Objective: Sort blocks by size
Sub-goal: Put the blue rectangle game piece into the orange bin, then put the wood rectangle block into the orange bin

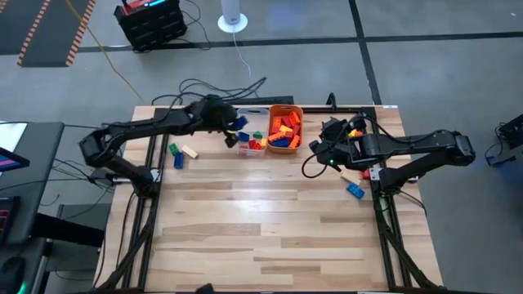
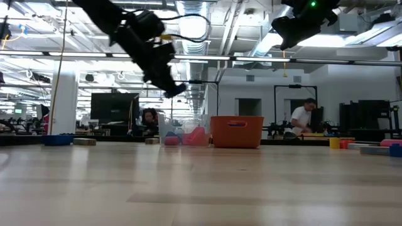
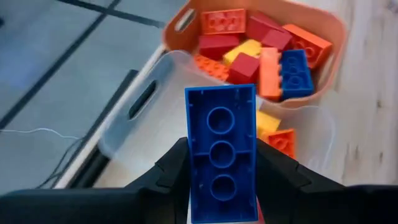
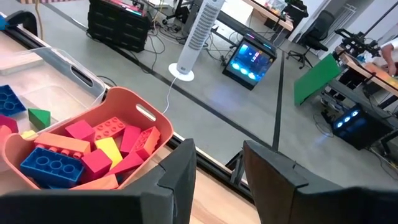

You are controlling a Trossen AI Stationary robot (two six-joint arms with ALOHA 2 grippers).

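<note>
My left gripper (image 3: 222,155) is shut on a long blue block (image 3: 221,118) and hangs above the table beside the clear tub (image 3: 143,118); in the high view it is at the far middle (image 1: 233,126). The orange tub (image 3: 333,37) next to the clear one holds several red, orange, yellow and blue blocks. My right gripper (image 4: 217,165) is raised near the orange tub's right side (image 1: 327,140), fingers apart with nothing showing between them. Loose green (image 1: 173,149), blue (image 1: 178,160) and wood (image 1: 189,152) blocks lie on the table at the left. My left gripper pinches the blue block's two long sides (image 3: 188,155) between its two fingers, at the end nearer the wrist. The fingers (image 3: 171,168) slant downward and lie along the block. The block is lifted clear, hollow underside toward the wrist camera, its free end reaching out over the clear tub.
A blue block (image 1: 355,189) and a wood block (image 1: 351,175) lie on the table at the right, under my right arm. The clear tub (image 1: 253,144) holds a few blocks. The near half of the wooden table (image 1: 261,237) is bare boards.
</note>
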